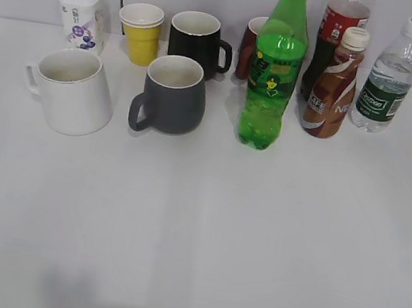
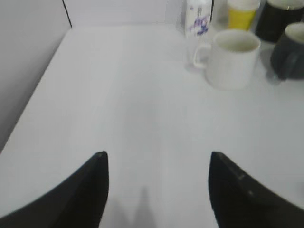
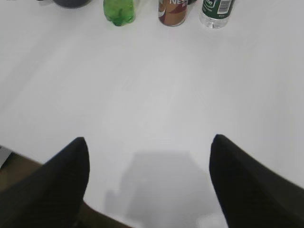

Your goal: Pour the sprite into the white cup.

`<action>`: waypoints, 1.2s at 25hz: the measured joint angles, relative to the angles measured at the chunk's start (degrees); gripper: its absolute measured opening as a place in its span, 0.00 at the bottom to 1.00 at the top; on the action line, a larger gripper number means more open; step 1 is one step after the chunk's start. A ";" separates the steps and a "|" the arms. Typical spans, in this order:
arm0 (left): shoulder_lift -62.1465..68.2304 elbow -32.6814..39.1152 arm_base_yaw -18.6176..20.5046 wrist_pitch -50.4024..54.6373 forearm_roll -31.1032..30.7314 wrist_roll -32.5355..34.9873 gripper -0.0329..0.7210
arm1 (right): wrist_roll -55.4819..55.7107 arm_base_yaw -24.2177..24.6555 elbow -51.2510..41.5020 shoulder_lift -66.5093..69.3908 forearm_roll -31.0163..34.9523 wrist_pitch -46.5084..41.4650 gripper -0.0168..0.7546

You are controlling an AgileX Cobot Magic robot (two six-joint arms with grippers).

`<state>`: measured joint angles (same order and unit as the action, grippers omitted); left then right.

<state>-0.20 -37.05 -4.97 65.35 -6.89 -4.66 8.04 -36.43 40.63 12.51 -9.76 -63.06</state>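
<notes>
The sprite (image 1: pixel 275 68), a tall green plastic bottle with a green and yellow label, stands upright at the back middle of the table; its base shows in the right wrist view (image 3: pixel 118 10). The white cup (image 1: pixel 70 90), a large white mug with its handle to the left, stands at the back left and shows in the left wrist view (image 2: pixel 232 58). My left gripper (image 2: pixel 156 156) is open and empty over bare table, near of the cup. My right gripper (image 3: pixel 148 142) is open and empty over the table's near edge. Neither gripper shows in the exterior view.
A grey mug (image 1: pixel 171 95) stands between cup and sprite. Behind are a small white bottle (image 1: pixel 79 22), a yellow paper cup (image 1: pixel 141 33), a black mug (image 1: pixel 196 43) and a reddish-brown mug (image 1: pixel 249 47). A brown coffee bottle (image 1: pixel 334 83), a cola bottle (image 1: pixel 336 34) and a water bottle (image 1: pixel 389 76) stand to the right.
</notes>
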 joint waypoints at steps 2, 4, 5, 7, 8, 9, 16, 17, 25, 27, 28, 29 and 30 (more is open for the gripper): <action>-0.25 0.87 0.00 1.71 -0.26 0.00 0.71 | -0.27 0.00 -0.23 -3.24 0.68 -4.42 0.79; -0.25 3.14 0.00 1.83 -0.44 0.00 0.71 | -0.34 0.00 -1.46 -6.28 1.48 -5.88 0.79; -0.25 4.16 0.00 1.55 -0.44 0.00 0.71 | -0.34 0.00 -2.67 -7.81 1.88 -6.02 0.79; -0.25 5.39 0.00 0.09 -0.44 0.00 0.71 | -0.38 0.00 -6.01 -10.17 2.54 -6.13 0.79; -0.25 6.00 0.00 -1.17 -0.44 0.00 0.71 | -0.62 0.00 -7.83 -10.73 2.60 -6.47 0.79; -0.25 6.54 0.00 -2.53 -0.44 0.06 0.71 | -0.78 0.00 -8.68 -11.12 2.58 -6.80 0.79; -0.25 7.35 0.00 -4.21 -0.31 0.46 0.67 | 0.20 0.00 -11.68 -11.48 2.10 1.83 0.78; -0.25 7.35 0.00 -4.21 -0.31 0.50 0.65 | 0.27 0.00 -11.68 -11.48 2.10 2.14 0.78; -0.25 7.35 0.00 -4.21 -0.27 0.50 0.56 | 0.43 0.00 -11.68 -11.48 2.10 2.58 0.78; -0.25 7.35 0.00 -4.21 -0.27 0.50 0.54 | 0.43 0.09 -11.68 -11.48 2.10 2.58 0.78; -0.25 7.35 0.00 -4.21 -0.27 0.50 0.53 | 0.43 0.54 -11.68 -11.48 2.10 2.58 0.78; -0.25 7.35 0.00 -4.21 -0.27 0.50 0.52 | 0.51 1.19 -11.68 -11.48 2.10 2.63 0.78; -0.25 7.35 0.00 -4.21 -0.27 0.50 0.51 | 0.51 2.73 -11.68 -11.48 2.10 2.63 0.78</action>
<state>-0.45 -29.70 -4.97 61.14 -7.16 -4.16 8.56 -33.70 28.95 1.03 -7.66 -60.43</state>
